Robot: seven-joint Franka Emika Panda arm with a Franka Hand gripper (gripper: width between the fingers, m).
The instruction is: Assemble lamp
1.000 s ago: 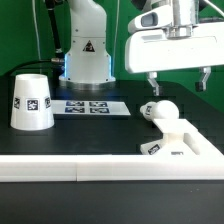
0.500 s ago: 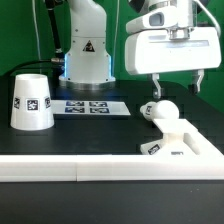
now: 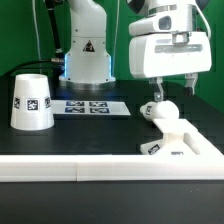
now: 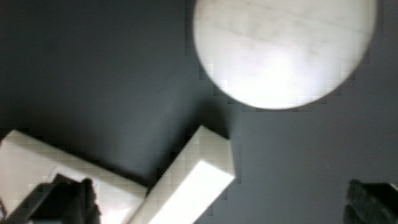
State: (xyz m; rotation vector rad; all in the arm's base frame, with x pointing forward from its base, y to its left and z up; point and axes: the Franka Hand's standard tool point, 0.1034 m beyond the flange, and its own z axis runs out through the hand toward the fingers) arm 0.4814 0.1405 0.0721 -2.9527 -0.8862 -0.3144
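Observation:
The white bulb [image 3: 159, 110] lies on its side on the black table, its ball top toward the exterior view's right. It shows at the top of the wrist view as a white oval [image 4: 279, 50]. The flat stepped base [image 3: 182, 141] sits in front of it against the white bars; its edges show in the wrist view [image 4: 187, 180]. The cup-shaped shade [image 3: 31, 101] stands rim down at the exterior view's left. My gripper [image 3: 173, 84] hangs open and empty above the bulb, a dark finger [image 4: 57, 200] on either side.
The marker board [image 3: 88, 106] lies flat behind the middle of the table. The arm's white pedestal [image 3: 86, 50] stands at the back. Long white bars [image 3: 70, 167] form a wall along the front edge.
The gripper has moved down and slightly toward the exterior view's left, closer over the bulb. The lamp parts have not moved.

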